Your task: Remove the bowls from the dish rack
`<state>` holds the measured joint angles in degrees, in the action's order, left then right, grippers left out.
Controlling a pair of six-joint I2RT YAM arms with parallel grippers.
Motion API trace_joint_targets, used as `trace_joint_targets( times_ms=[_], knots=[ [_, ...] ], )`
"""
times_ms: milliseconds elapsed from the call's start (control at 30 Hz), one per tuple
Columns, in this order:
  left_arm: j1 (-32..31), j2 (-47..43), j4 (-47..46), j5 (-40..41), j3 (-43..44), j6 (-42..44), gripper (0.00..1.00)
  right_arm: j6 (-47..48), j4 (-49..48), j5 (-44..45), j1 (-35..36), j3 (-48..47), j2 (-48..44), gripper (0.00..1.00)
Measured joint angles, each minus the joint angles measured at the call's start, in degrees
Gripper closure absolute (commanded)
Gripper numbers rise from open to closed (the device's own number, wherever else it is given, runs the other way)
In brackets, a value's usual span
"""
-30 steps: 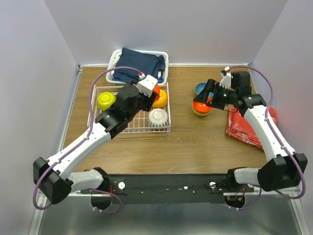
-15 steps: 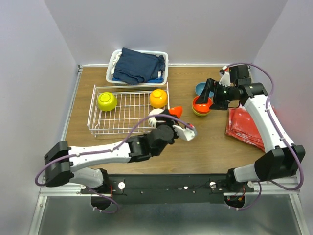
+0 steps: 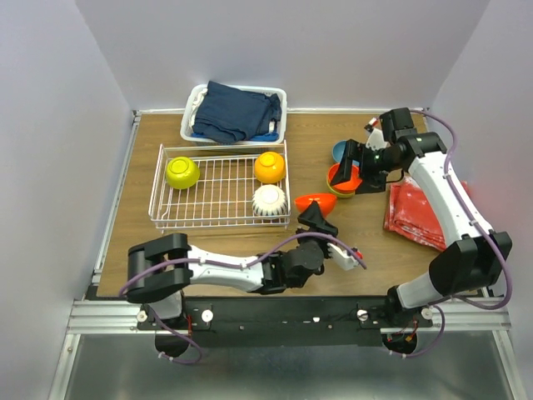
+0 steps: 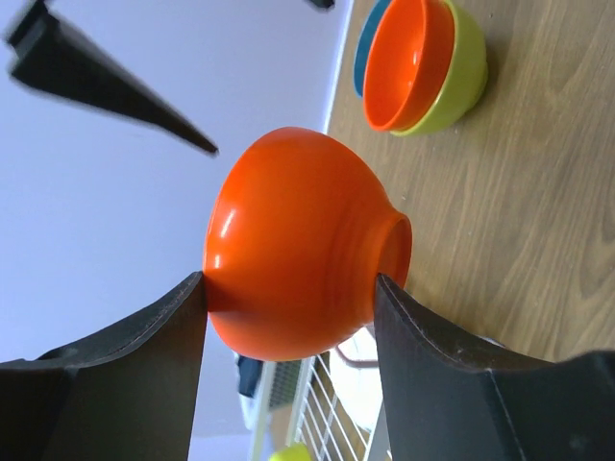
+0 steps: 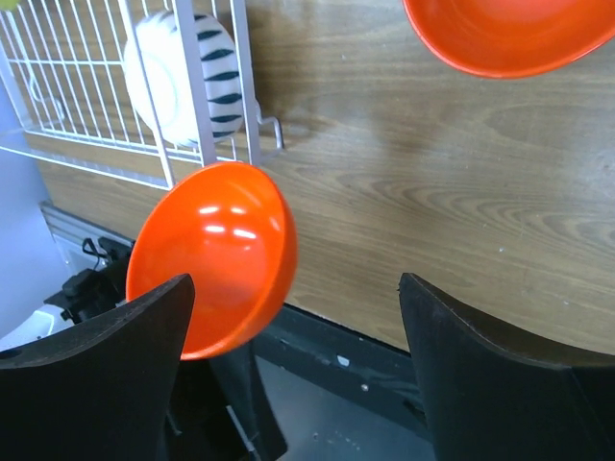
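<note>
Nearest to the arm bases, the left gripper (image 4: 288,280) is clenched on a red-orange bowl (image 4: 298,240), with one finger at its rim and the other at its foot. In the top view this bowl is outside the dish rack (image 3: 166,218), just beside its near right corner and over the wooden table (image 3: 358,242); I cannot tell if it touches the wood. Inside the rack, the white ribbed bowl (image 3: 268,200) sits in the near right corner. Farther back are the lime-green bowl (image 3: 181,172) on the left and the orange-yellow bowl (image 3: 269,167) on the right. To the right of the rack, a second red-orange bowl (image 3: 341,178) sits nested in a second lime-green bowl (image 4: 463,79). The right gripper (image 3: 355,169) hovers over this stack with its fingers spread wide and nothing between them. A red cloth (image 3: 416,212) lies at the right edge. The blue bowl (image 3: 338,150) is just behind the stack. Farthest, at the back edge, a white plastic basket (image 3: 190,112) holds a dark blue cloth (image 3: 237,112).
</note>
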<state>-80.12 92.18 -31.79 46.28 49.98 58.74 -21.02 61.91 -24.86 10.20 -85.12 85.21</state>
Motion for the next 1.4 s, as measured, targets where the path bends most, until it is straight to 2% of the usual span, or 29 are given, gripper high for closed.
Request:
trace_joint_targets(
  times_ms=[300, 633, 733, 833, 867, 933, 967, 1000, 1067, 1100, 1167, 1200, 1300, 1400],
  knots=[
    [-2.5, 8.9, -16.4, 2.6, 0.0, 11.8, 0.98, 1.1, 3.8, 1.9, 2.3, 0.0, 1.8, 0.16],
    [-2.9, 10.9, -21.8, 3.3, 0.0, 17.4, 0.98, 3.2, 7.4, 4.9, 5.0, 3.8, 1.9, 0.34],
    [-3.2, 11.5, -21.9, 3.3, 0.2, 18.2, 0.97, 3.5, 7.7, 5.4, 6.4, 4.3, 2.3, 0.43],
    [-3.3, 12.0, -21.8, 3.3, 0.2, 18.6, 0.94, 4.0, 8.1, 6.0, 7.1, 4.3, 3.0, 0.64],
    [-3.4, 12.1, -21.7, 3.2, 0.2, 18.8, 0.93, 3.9, 8.1, 6.0, 7.4, 4.3, 3.3, 0.76],
    [-3.6, 12.1, -21.6, 3.1, 0.2, 19.1, 0.84, 4.2, 8.0, 6.2, 7.7, 4.4, 3.7, 0.87],
    [-3.8, 12.2, -21.4, 3.0, 0.2, 20.2, 0.79, 3.3, 7.8, 6.8, 7.8, 4.4, 3.7, 0.96],
    [-4.3, 12.2, -21.1, 2.6, 0.3, 21.0, 0.65, 2.8, 7.4, 6.9, 7.8, 4.4, 4.0, 0.99],
    [-5.1, 12.3, -20.2, 2.0, 0.6, 21.9, 0.50, 2.3, 7.8, 7.1, 7.7, 4.5, 4.7, 0.99],
    [-5.2, 12.4, -19.9, 2.1, 0.6, 22.1, 0.39, 2.2, 7.9, 7.3, 7.7, 4.5, 4.8, 0.99],
    [-5.0, 12.5, -19.8, 2.1, 0.7, 22.3, 0.29, 2.2, 7.8, 7.4, 7.7, 4.6, 5.0, 0.99],
    [-5.0, 12.5, -19.7, 2.1, 0.7, 22.3, 0.17, 2.2, 7.8, 7.5, 7.7, 4.5, 5.2, 0.99],
    [-4.8, 12.5, -20.3, 2.4, 0.8, 21.6, 0.01, 2.6, 8.0, 7.8, 7.7, 3.7, 5.6, 0.99],
    [-3.7, 12.1, -21.0, 3.0, 1.2, 20.2, 0.01, 2.7, 7.8, 9.5, 7.7, 1.4, 6.6, 0.99]
  ],
)
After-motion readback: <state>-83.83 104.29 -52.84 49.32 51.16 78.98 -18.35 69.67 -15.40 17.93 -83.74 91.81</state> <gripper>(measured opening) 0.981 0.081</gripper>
